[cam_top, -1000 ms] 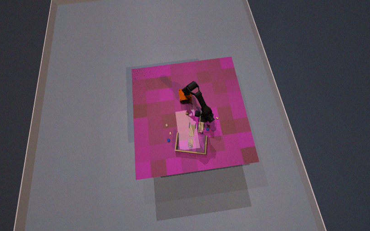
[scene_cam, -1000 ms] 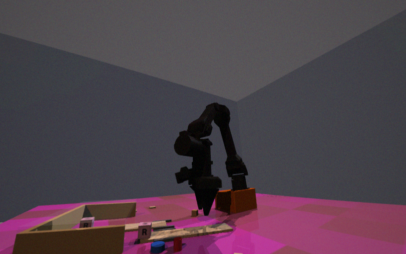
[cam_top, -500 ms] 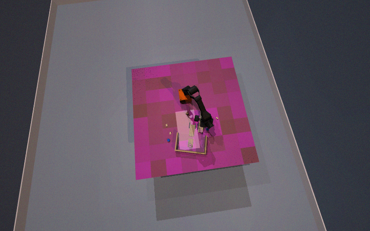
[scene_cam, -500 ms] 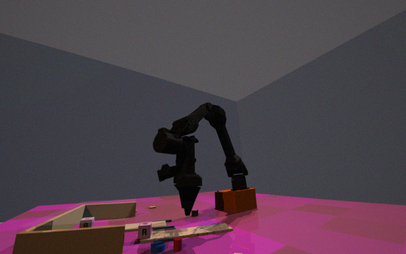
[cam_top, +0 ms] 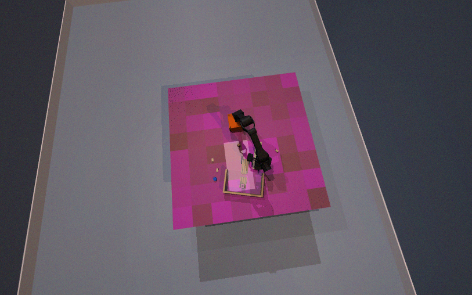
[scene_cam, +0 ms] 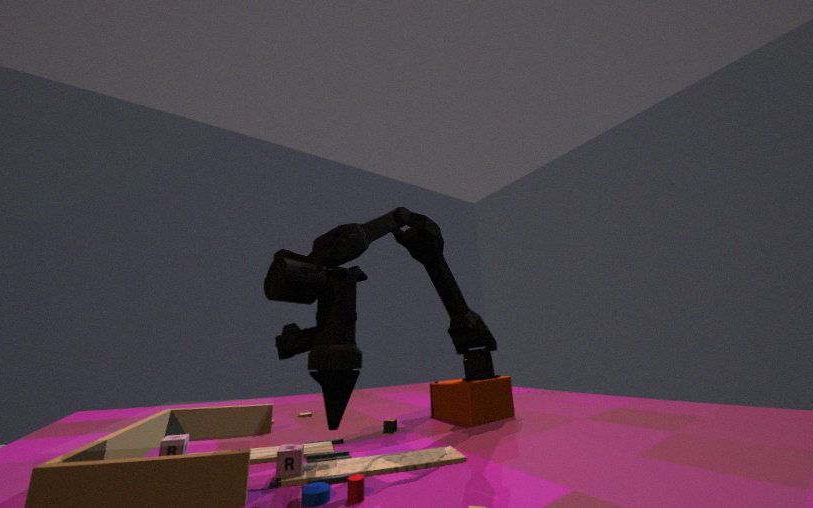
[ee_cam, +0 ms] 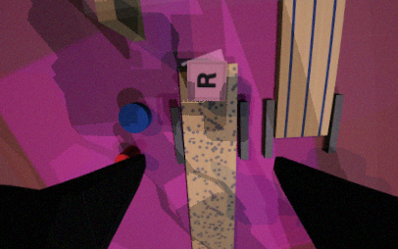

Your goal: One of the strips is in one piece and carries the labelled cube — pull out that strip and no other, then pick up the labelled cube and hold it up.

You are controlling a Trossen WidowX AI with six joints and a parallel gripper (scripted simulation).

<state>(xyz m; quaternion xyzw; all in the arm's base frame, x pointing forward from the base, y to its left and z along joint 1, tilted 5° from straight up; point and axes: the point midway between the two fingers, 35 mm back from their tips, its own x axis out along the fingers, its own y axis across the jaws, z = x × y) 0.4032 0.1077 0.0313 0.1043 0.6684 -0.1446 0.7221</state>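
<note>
In the wrist view a speckled tan strip (ee_cam: 209, 172) (scene_cam: 371, 465) runs away from me between two grey rails. A pink cube marked R (ee_cam: 206, 80) (scene_cam: 289, 459) sits on its far end. A second strip with blue lines (ee_cam: 309, 69) (scene_cam: 270, 451) lies to the right between its own rails. Another cube marked R (scene_cam: 173, 444) sits inside the wooden frame (scene_cam: 138, 476) (cam_top: 225, 183). My gripper (ee_cam: 210, 162) (scene_cam: 334, 410) is open and empty. It hangs above the near part of the speckled strip, short of the cube.
A blue cylinder (ee_cam: 134, 118) (scene_cam: 315, 493) (cam_top: 215, 179) and a red cylinder (ee_cam: 122, 158) (scene_cam: 355, 487) stand left of the speckled strip. A small dark block (scene_cam: 389, 425) lies near the orange arm base (scene_cam: 472, 400) (cam_top: 234, 122). Small tan blocks are scattered on the pink floor.
</note>
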